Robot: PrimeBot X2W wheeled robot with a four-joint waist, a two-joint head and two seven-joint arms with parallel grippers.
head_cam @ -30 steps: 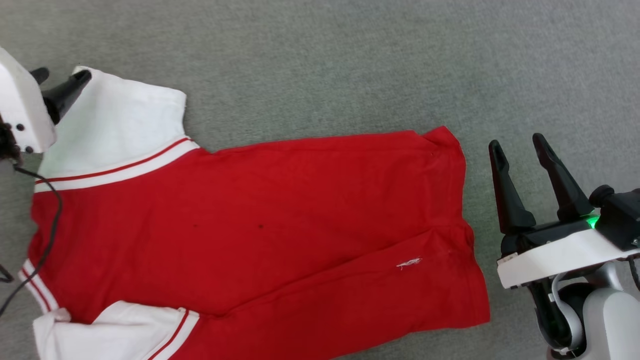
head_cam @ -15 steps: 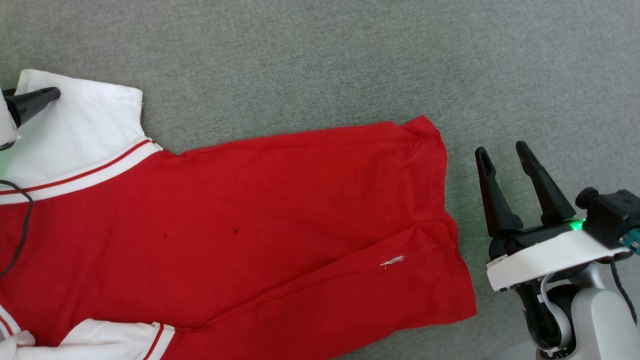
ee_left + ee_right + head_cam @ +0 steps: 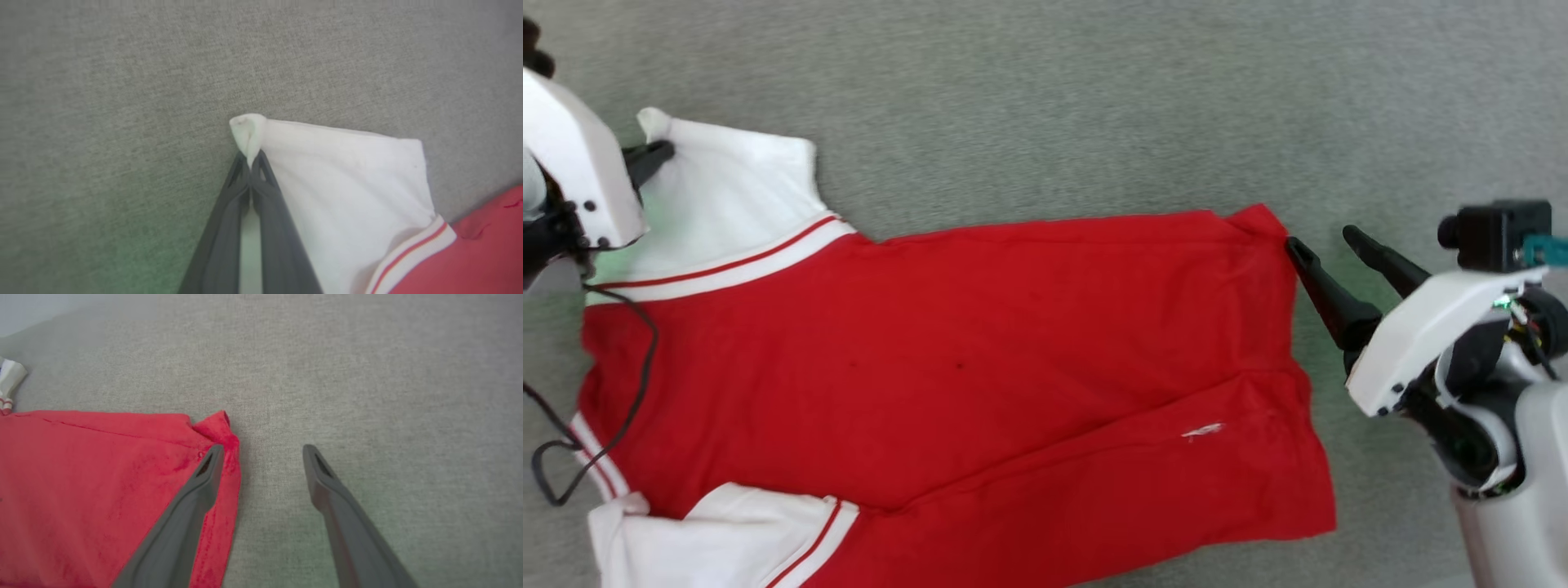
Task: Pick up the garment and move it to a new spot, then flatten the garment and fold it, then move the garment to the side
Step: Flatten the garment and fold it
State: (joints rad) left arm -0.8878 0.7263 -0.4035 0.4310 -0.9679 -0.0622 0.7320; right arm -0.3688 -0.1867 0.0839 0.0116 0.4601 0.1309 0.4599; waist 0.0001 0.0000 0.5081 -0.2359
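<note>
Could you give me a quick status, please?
Left gripper shut on sleeve corner of shirt. Right gripper open at hem corner. Body spread flat on carpet. Nothing in the way.

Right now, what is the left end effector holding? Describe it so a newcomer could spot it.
On the grey surface lies the red garment, its white sleeves toward the robot's left. The far sleeve has its outer corner bunched up in the shut left end effector; the near sleeve lies free.
</note>
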